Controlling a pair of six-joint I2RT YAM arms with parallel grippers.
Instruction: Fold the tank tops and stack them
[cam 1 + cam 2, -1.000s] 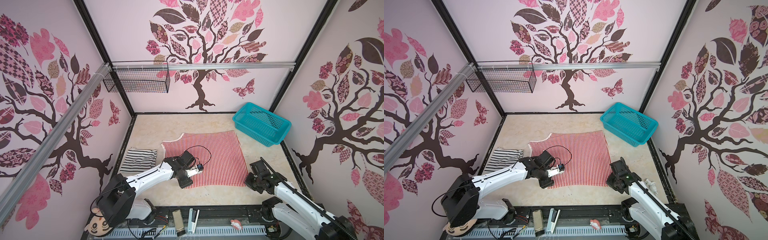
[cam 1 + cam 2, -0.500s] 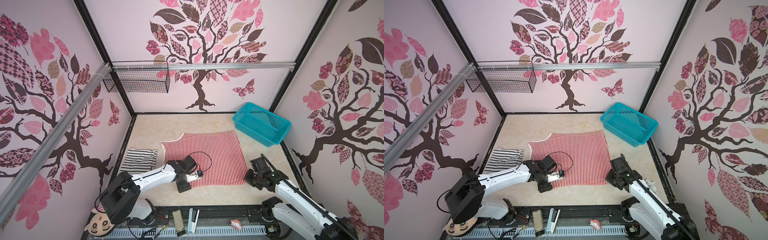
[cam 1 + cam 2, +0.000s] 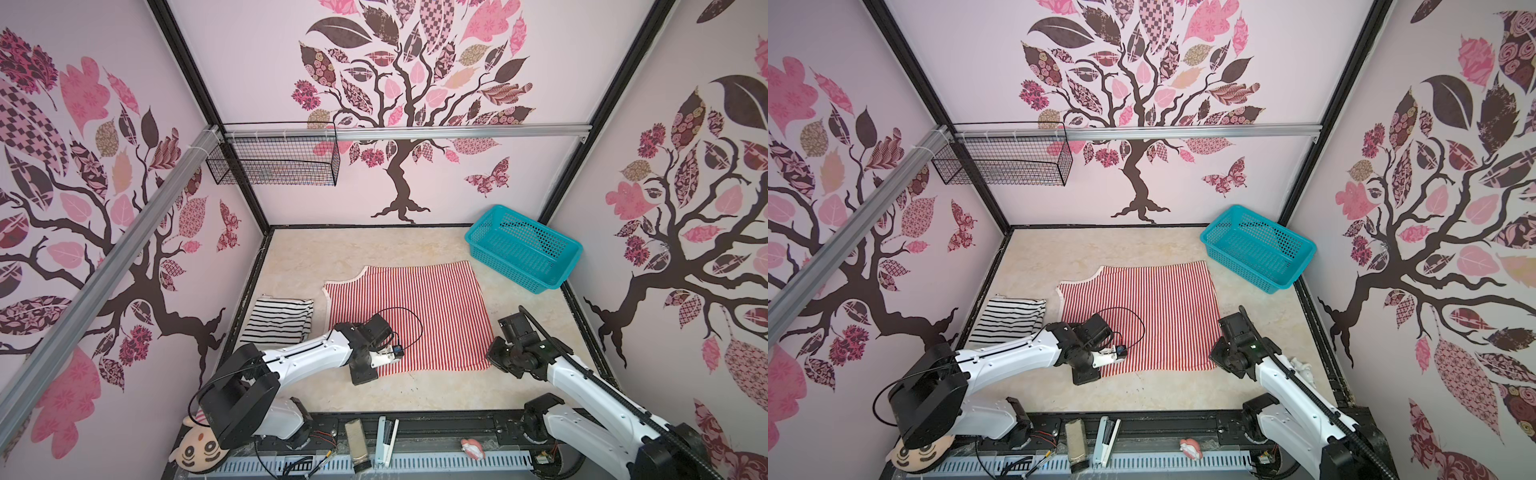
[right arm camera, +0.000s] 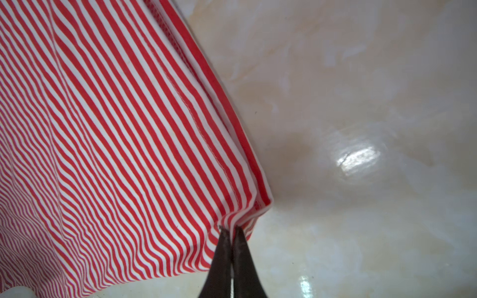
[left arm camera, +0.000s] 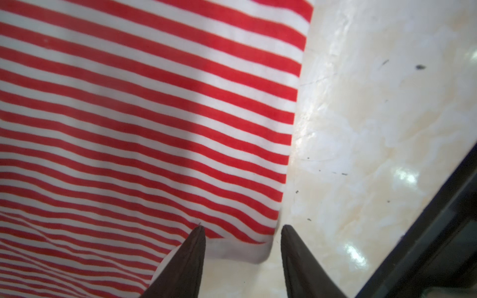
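On the pale table (image 3: 365,249), the red-and-white tank top (image 3: 419,303) lies flat in the middle. The black-and-white tank top (image 3: 279,321) sits folded just beside it. The right gripper (image 4: 231,229) pinches a near corner of the red one. The left gripper (image 5: 242,227) has its jaws apart at the other near corner.

A red-and-white striped knit tank top (image 5: 144,123) lies spread over a glossy cream marbled tabletop (image 5: 374,134), with shallow wrinkles in the cloth beside one finger. The left gripper (image 5: 241,227) holds its two dark pointed fingers (image 5: 185,260) apart, straddling the top's pale-hemmed corner. One tip is over cloth, the other over bare tabletop just beside the edge. A black frame rail (image 5: 438,232) borders the speckled tabletop.
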